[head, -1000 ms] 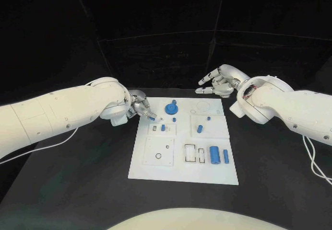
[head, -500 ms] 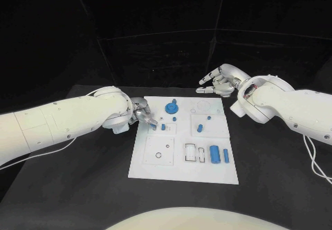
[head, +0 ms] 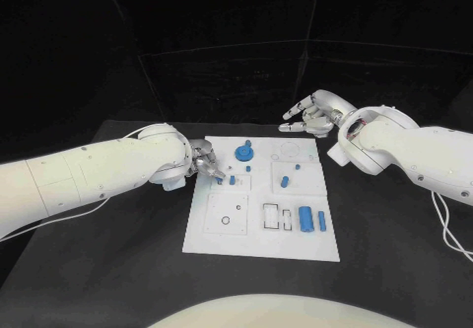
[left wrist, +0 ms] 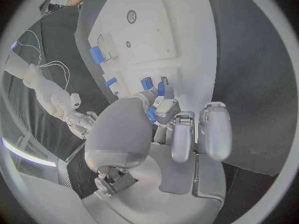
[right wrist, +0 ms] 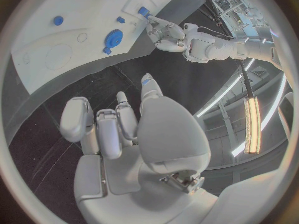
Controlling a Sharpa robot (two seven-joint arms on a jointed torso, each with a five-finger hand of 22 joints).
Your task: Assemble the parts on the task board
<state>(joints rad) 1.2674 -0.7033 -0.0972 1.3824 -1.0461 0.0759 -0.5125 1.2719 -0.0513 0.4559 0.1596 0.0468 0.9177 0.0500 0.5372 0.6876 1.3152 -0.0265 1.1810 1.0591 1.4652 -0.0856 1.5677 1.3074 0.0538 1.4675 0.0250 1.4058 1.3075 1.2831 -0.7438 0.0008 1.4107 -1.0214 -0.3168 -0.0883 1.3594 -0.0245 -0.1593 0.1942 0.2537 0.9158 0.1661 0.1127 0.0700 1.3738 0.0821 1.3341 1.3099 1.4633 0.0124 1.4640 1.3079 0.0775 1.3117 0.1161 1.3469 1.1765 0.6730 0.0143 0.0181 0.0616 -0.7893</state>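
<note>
The left hand (head: pixel 205 162) is pinching a small blue part (head: pixel 218 175) at the task board (head: pixel 236 239) left edge. The right hand (head: pixel 312 116) is hovering beyond the board's far edge, fingers curled and holding nothing.

The task board (head: pixel 261 239) lies in the middle of the desk (head: pixel 118 273). The left robot hand (head: pixel 206 162) sits over the board's left edge, near its far end, its fingertips holding a small part (head: pixel 218 175). The right robot hand (head: pixel 310 116) hangs beyond the board's far right corner. A round part (head: pixel 245 152) stands near the far edge, and 2 cylinders lie at the near right.
</note>
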